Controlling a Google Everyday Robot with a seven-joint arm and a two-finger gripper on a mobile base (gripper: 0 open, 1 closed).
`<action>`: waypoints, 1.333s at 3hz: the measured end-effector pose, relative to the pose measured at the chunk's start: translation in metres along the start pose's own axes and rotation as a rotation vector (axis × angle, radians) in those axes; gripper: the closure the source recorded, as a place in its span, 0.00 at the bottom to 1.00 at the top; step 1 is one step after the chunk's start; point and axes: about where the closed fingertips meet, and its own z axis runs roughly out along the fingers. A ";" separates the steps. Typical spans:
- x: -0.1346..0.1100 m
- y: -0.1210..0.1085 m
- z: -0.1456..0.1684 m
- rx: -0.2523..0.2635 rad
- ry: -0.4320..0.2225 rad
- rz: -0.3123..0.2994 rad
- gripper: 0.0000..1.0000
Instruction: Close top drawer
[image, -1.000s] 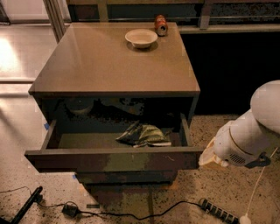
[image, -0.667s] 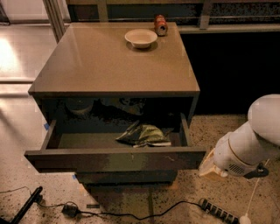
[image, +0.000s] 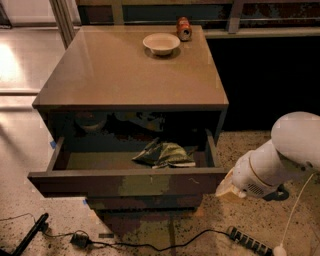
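Note:
The top drawer of the brown cabinet stands pulled out, its dark glossy front facing me. A green crumpled bag lies inside it on the right. My white arm reaches in from the right, and the gripper sits low beside the right end of the drawer front, close to its corner.
A pale bowl and a red can stand at the back of the cabinet top. A power strip and black cables lie on the speckled floor in front. A narrower dark panel sits below.
My arm and gripper have drifted slightly left and down toward the right end of the drawer front. The drawer has not visibly moved.

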 end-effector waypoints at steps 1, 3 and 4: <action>-0.023 -0.011 0.028 -0.024 -0.074 0.027 1.00; -0.040 -0.018 0.057 -0.067 -0.115 0.050 1.00; -0.040 -0.018 0.057 -0.067 -0.115 0.050 0.87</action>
